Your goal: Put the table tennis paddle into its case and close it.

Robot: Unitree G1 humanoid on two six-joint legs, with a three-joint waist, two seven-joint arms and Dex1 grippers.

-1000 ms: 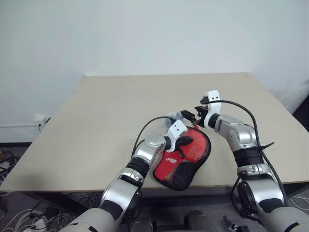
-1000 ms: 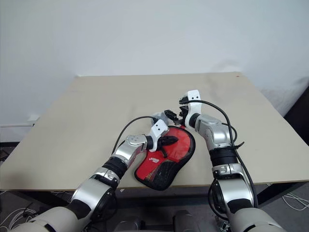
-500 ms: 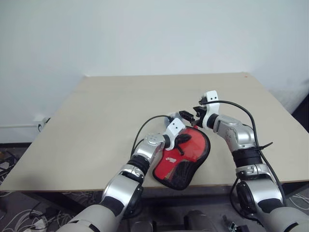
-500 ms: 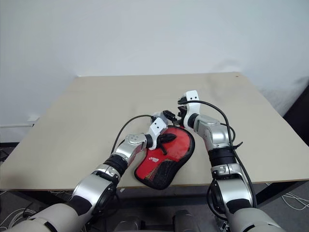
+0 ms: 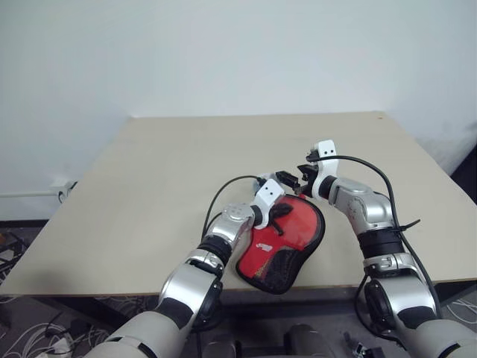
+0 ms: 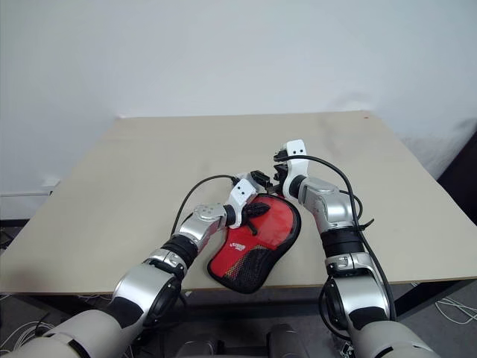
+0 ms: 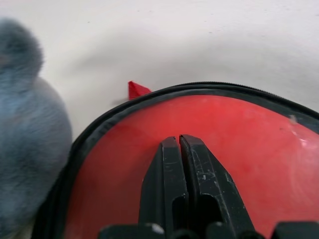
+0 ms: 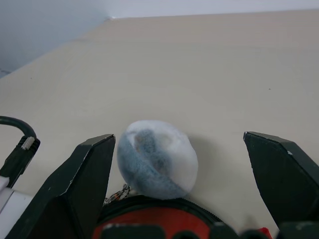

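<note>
Left gripper [image 7: 179, 144], fingers pressed together, rests on the soft red case [image 5: 287, 235]. Right gripper [image 8: 182, 164] spread at its 12 o'clock, by the pom-pom [image 8: 157, 158]; take that.

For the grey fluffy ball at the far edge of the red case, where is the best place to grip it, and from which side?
Grip the fluffy ball across its round middle, coming from the near side, over the case. The open right gripper already points at it, but is still short of it.

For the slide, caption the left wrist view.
Shut left hand pressing on the red case, a grey fluffy ball beside its rim.
</note>
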